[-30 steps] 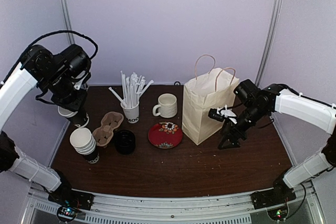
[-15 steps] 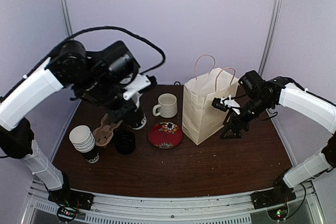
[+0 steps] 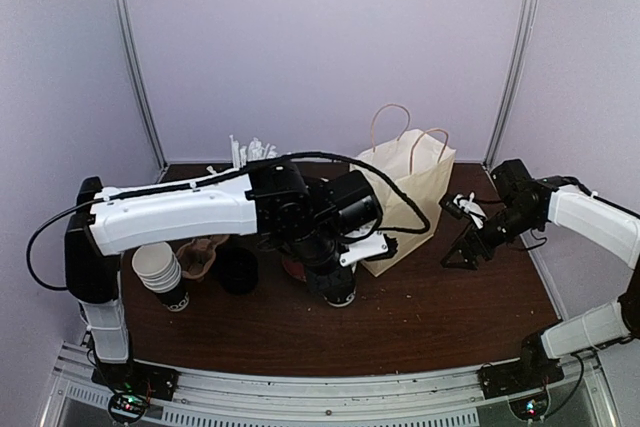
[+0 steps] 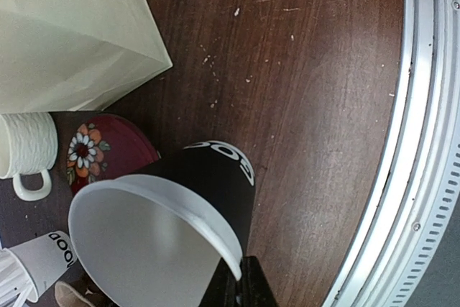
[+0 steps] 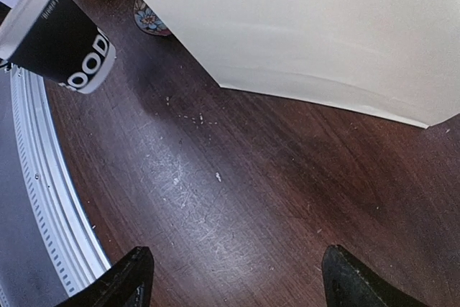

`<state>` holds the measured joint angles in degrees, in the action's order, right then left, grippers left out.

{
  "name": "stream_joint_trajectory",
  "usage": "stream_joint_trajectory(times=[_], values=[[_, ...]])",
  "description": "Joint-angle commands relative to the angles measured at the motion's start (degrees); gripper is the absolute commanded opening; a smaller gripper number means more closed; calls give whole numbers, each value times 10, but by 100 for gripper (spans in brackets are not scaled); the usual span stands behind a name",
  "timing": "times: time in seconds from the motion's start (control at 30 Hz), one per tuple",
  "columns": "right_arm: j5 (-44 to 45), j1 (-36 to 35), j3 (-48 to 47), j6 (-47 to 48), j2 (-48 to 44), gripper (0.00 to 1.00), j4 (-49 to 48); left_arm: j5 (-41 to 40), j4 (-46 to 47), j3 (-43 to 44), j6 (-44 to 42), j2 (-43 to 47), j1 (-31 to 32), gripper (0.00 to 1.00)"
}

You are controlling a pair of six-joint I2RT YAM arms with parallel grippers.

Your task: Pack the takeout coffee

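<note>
One black paper cup with white lettering (image 4: pixel 224 186) is on the move. Over the last second my left arm is swinging it from the far-left corner to just in front of the cream paper bag with rope handles (image 3: pixel 408 195). Left pincer (image 4: pixel 246 287) is clamping the cup's rim, and the cup is hanging tilted right under it, low over the dark wooden worktop (image 4: pixel 323 106). So I'm calling pickup done and bagging not yet. Right pincer (image 5: pixel 237 272) is idling wide open and empty beside the bag's right side.
</note>
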<state>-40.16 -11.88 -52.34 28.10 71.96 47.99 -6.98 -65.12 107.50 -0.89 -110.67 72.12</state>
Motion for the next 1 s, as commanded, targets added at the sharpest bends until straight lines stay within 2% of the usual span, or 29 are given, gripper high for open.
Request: stream_joint_trajectory(times=[0.0,0.27,0.6,0.63,0.8,0.97], values=[[-15,1,-8,-1,2,85,-37,36,43,15,-17,-36,0,0],[-17,1,-6,-1,9,85,-35,52,47,34,-16,-82,1,0],[-11,1,-8,1,16,85,-36,33,43,46,-14,-103,11,1],[-10,1,-8,1,17,85,-35,29,43,46,-14,-104,12,6],[-13,1,-7,1,17,85,-36,31,39,49,-11,-109,21,14],[-15,1,-8,1,16,85,-32,2,10,84,-8,-107,37,38]])
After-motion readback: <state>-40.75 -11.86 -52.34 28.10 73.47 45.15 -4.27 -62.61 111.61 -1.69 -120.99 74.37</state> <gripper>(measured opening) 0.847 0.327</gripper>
